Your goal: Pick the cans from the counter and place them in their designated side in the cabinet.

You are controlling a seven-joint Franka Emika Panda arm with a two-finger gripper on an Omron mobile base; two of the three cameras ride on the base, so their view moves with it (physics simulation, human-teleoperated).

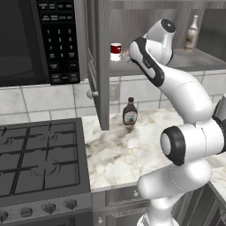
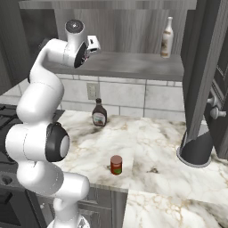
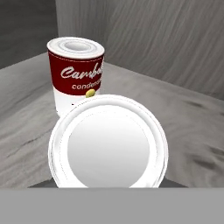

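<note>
**One can at the shelf, one left on the worktop**

One can (image 3: 108, 146) sits right under the end effector, whose fingers I can't make out; they appear clenched on it, its white lid close to the hand camera. The arm reaches up into the cabinet (image 1: 102, 66), and the can looks just above or on the grey shelf (image 3: 188, 127); contact is hidden. Just behind it stands a soup can (image 3: 76, 74), half white and half dark red, upright on the same shelf. Farther along that shelf is a pale bottle (image 2: 167, 38). Down on the worktop (image 2: 156, 147), a small red can (image 2: 116, 164) near the front edge has yet to be moved, I judge. A brown sauce bottle (image 2: 99, 113) stands by the wall.
</note>
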